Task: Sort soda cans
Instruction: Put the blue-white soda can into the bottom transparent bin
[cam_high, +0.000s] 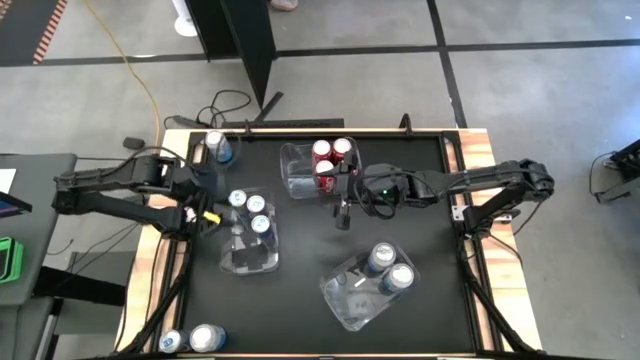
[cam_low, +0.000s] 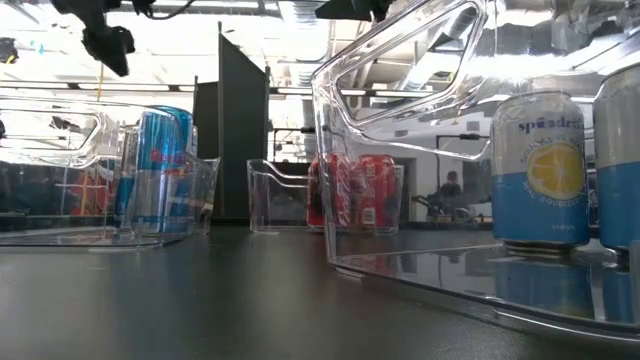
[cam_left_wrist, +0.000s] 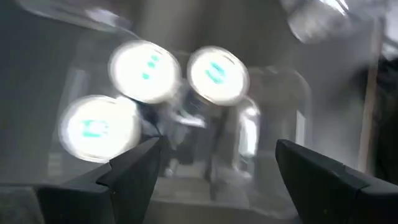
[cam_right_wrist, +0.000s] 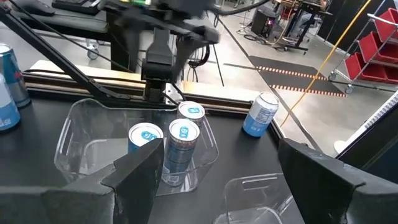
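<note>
Three blue soda cans stand in the left clear bin, just beside the left gripper, which hangs empty with fingers spread. Three red cans fill the far bin; the right gripper, also spread and empty, hovers near them, above the mat.

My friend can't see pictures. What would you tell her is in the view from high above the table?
Three clear bins sit on a black table: one holds red cans, one blue cans, one two pale blue cans. The left hand hangs open beside the blue cans' bin; the right hand hangs open near the red cans. Loose cans stand at two corners.
</note>
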